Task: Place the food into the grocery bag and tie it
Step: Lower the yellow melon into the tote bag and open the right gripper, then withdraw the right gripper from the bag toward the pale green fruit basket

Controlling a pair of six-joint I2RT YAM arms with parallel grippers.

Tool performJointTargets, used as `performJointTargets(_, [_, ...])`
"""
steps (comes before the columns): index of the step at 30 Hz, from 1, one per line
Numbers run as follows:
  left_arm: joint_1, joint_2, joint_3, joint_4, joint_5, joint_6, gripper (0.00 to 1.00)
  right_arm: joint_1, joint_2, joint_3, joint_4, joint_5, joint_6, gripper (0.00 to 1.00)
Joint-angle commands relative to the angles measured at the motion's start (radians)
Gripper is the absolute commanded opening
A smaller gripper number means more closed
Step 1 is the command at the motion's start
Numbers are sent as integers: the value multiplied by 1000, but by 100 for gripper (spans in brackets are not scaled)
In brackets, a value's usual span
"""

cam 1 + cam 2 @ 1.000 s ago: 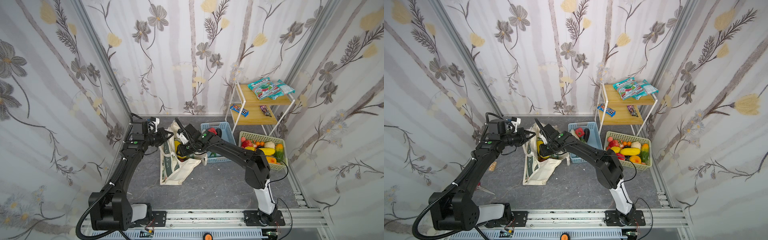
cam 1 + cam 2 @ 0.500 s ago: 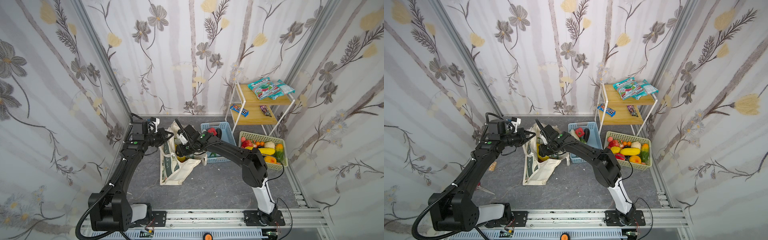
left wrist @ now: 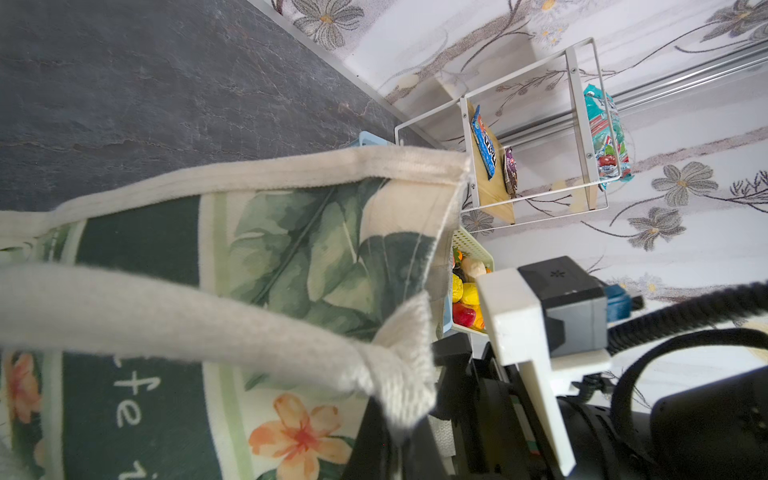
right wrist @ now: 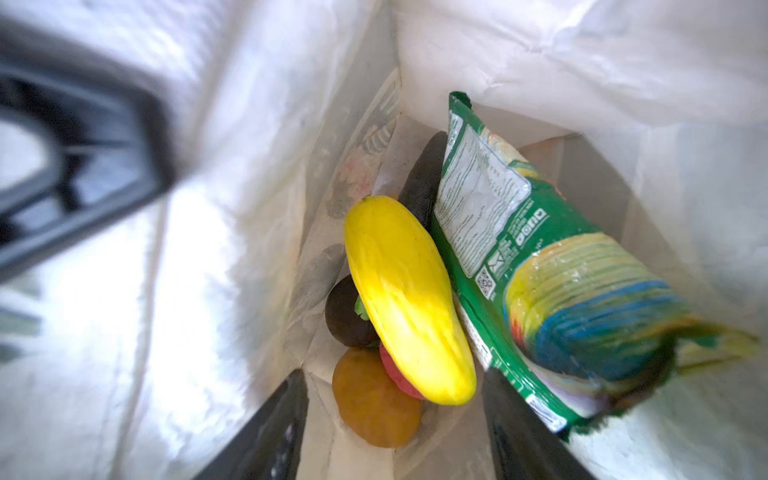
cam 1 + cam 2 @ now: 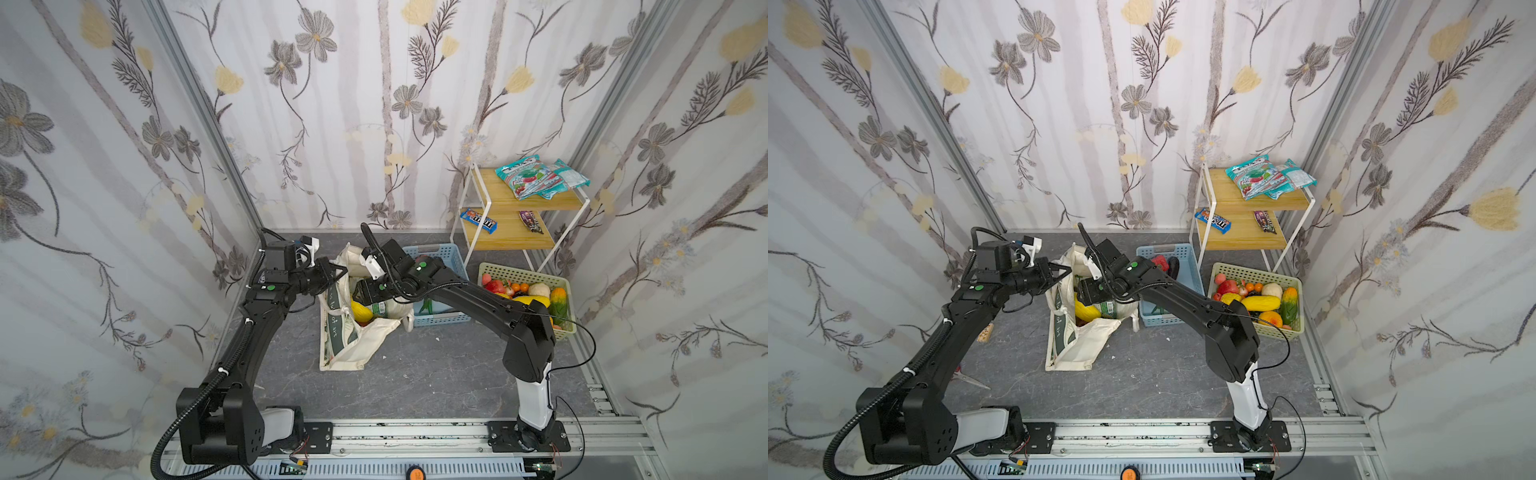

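- Quick status from us: the packing looks well along, the tying hasn't started.
- The bag sits slumped on the desk between the two arms, right beside the blue basket, with its mouth held open.
- The left pincer is closed tight on the bag's top edge, near a handle as far as we can tell, and it props that side up.
- The right pincer is down inside the bag mouth with its jaws apart and nothing gripped.
- Already in the bag: a yellow fruit on top, a green packet leaning beside it, and orange, red, brown and dark green pieces underneath.
- So we'd call this the end of a drop-off, with the yellow fruit lying free just in front of the open jaws.
- What's left: the yellow basket holds plenty of food, the blue basket has a few pieces, and there are snacks on the shelf. We can't tell how much of that is meant to go in.
- After that, the handles need tying. Right now they're loose, so that step is untouched.
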Motion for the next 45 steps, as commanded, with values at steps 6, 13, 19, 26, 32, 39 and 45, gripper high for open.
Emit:
performJointTargets(6, [2, -11, -12, 41, 6, -1, 0, -13, -89, -6, 29, 12, -8, 68])
performJointTargets(13, [1, -11, -14, 48, 6, -6, 0, -27, -146, -4, 28, 28, -10, 68])
performJointTargets(19, [3, -11, -18, 53, 4, -4, 0, -42, -197, -7, 16, 52, -14, 69])
performJointTargets(26, [3, 0, -11, 58, 8, -4, 0, -97, -274, -38, -1, 93, -16, 70])
performJointTargets(32, [2, 15, 2, 57, 13, 0, 0, -162, -330, -85, -26, 131, -32, 70])
performJointTargets(39, [13, 5, 3, 38, 15, 13, 0, -258, -411, -167, -94, 189, -44, 70])
performJointTargets(45, [23, 1, 1, 35, 21, 11, 0, -349, -497, -309, -131, 258, -21, 70])
